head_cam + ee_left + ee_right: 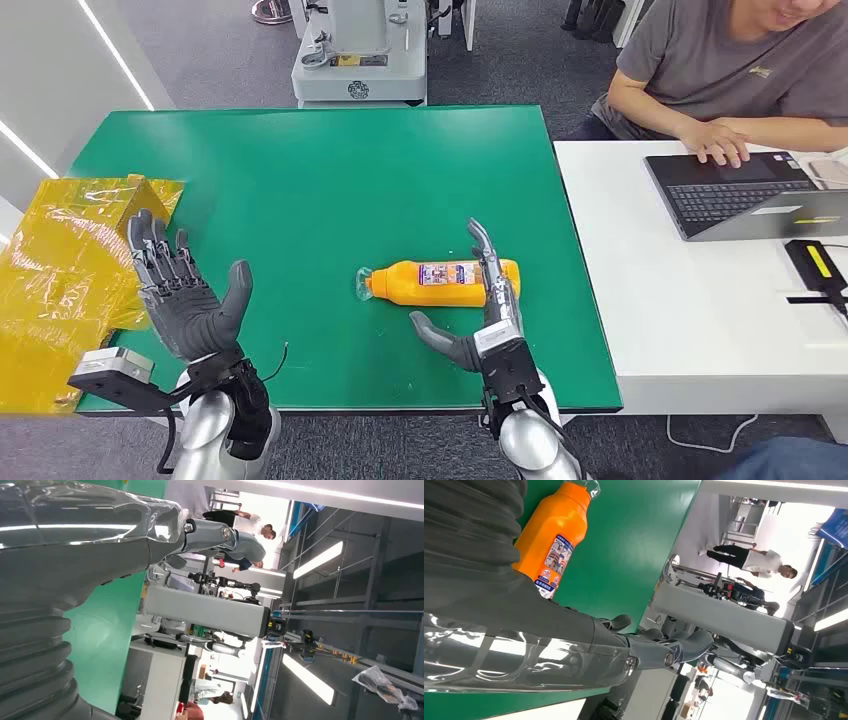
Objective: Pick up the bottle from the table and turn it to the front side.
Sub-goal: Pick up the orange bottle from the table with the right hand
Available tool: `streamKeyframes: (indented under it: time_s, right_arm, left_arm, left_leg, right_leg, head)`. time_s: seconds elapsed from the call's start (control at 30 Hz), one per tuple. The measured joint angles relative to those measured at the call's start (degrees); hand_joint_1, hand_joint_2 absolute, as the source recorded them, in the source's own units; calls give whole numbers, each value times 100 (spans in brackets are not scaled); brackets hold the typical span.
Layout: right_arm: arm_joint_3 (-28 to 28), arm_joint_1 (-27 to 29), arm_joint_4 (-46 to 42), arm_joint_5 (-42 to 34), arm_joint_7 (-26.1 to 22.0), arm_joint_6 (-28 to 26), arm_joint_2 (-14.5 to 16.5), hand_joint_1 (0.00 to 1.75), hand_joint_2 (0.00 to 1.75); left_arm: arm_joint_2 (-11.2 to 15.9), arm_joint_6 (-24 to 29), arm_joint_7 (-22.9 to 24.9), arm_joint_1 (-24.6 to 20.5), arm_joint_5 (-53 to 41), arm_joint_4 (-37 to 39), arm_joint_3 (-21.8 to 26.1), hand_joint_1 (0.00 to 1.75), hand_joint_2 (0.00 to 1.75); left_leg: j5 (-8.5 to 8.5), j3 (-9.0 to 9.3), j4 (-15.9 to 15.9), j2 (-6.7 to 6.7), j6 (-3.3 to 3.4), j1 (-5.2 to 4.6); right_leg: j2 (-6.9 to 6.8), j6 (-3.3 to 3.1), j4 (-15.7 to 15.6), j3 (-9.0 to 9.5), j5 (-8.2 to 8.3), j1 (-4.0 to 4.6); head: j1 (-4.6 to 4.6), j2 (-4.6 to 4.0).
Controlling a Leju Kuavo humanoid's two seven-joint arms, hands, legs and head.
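- Bottle (pixel 440 279): orange, lying on its side on the green table (pixel 300 180), nearer the front edge than the back and right of centre. Its clear cap end points toward the table's left edge. A printed label wraps the middle, with small pictures on a white and blue ground.
- Right hand (pixel 480 320): set over the bottle's base end, fingers (pixel 490 262) stretched above the body, thumb spread toward the left edge. Fingers are apart and not closed on the bottle; they do not touch it.
- Left hand (pixel 185 295): raised near the front left corner, palm forward, fingers spread, holding nothing.
- Yellow-taped box (pixel 70 260): standing over the left edge, just beside the left hand.
- Open green surface lies between the bottle and the back and left edges.
- White desk (pixel 690 300): abuts the right edge, carrying a laptop (pixel 740 190); a person (pixel 740 70) sits behind it.
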Motion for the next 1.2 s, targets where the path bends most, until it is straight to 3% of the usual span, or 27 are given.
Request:
streamKeyframes:
  time_s: [0.23,0.4,0.6,0.7,0.9,1.07,1.2]
  right_arm:
    - [-13,-232,-6,626,150,-149,-45,0,175]
    - [-146,-872,50,1701,645,-122,-192,0,175]
    - [-258,-1594,375,2246,1026,213,-414,0,175]
    - [-238,-1999,692,2590,1211,653,-582,0,175]
    - [173,-3189,1876,2853,1124,2736,-1001,0,175]
    - [487,-3745,2562,2810,1066,3279,-1164,0,175]
    - [934,-4205,3182,2427,1066,4206,-1220,0,175]
  left_arm:
    - [17,12,-6,-11,31,38,-31,0,175]
    - [-4,-92,12,-56,21,54,-57,0,175]
    - [-46,-290,64,-194,-37,143,-167,0,175]
    - [-49,-427,82,-251,-51,211,-245,0,175]
    - [-49,-709,136,-449,-57,352,-363,0,175]
    - [-48,-781,220,-549,-56,420,-406,0,175]
    - [-48,-831,386,-613,-76,429,-428,0,175]
  left_leg:
    - [0,0,1,2,0,0]
    - [2,1,3,4,1,-1]
    - [3,1,4,4,1,-1]
    - [3,0,4,3,1,-1]
    - [8,0,7,-3,1,0]
    - [8,-1,7,-1,0,-1]
    - [7,-1,6,1,0,-1]
  right_leg:
    - [6,0,1,-1,1,0]
    - [7,1,0,-1,4,-1]
    - [8,1,1,0,6,-1]
    - [9,1,2,-1,6,-1]
    - [1,4,3,0,10,-1]
    - [6,5,4,-1,10,-1]
    - [8,5,4,-2,10,-1]
  head:
    - [1,0]
    - [0,0]
    - [1,0]
    - [1,0]
    - [-1,0]
    - [1,0]
    - [0,0]
